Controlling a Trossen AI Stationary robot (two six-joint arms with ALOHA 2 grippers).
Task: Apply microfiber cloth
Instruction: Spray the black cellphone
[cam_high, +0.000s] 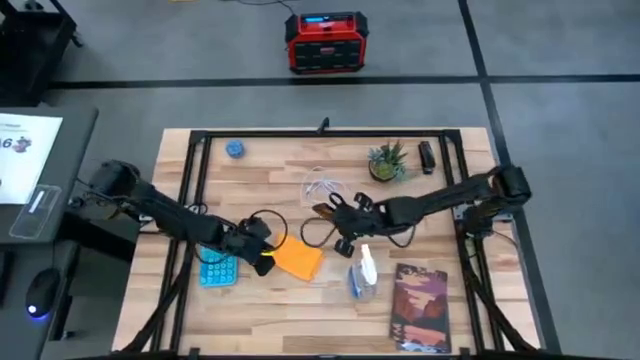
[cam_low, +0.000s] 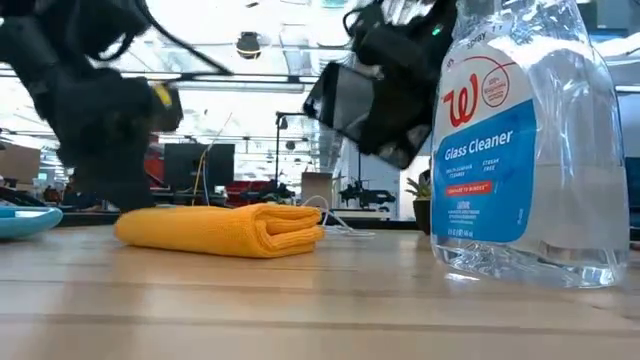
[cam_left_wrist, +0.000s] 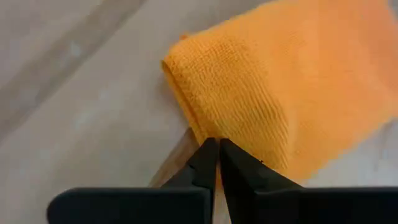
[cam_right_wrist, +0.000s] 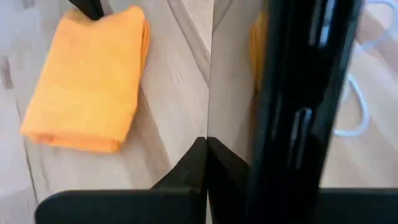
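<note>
The orange-yellow microfiber cloth (cam_high: 300, 260) lies folded and flat on the wooden table (cam_high: 280, 310), left of centre. My left gripper (cam_left_wrist: 217, 144) comes down at the cloth's left edge, shut. My right gripper (cam_high: 345, 243) hovers above the table just right of the cloth, shut on a black smartphone (cam_right_wrist: 298, 93). The phone stands on edge in the air, and its glossy face reflects the table. In the low view the phone (cam_low: 345, 100) hangs tilted above the cloth's right end. My left gripper has its fingertips (cam_left_wrist: 208, 149) shut at the cloth's left edge (cam_left_wrist: 199, 127), slanting down from the table's left. Whether no layer of the cloth is between them, or one or several, I cannot tell. The cloth lies flat on the table, slack. My right gripper holds the smartphone lifted clear of the table and on edge. The phone's own body (cam_right_wrist: 280, 155) hides the place of contact, so which part the fingers hold does not show.
A clear glass-cleaner spray bottle (cam_high: 363, 270) stands right of the cloth. A blue calculator (cam_high: 217, 270) sits close by the left gripper, and a dark reddish book (cam_high: 420, 305) lies near the front right. A small plant (cam_high: 385, 162) and a white cable (cam_high: 322, 187) are farther back.
</note>
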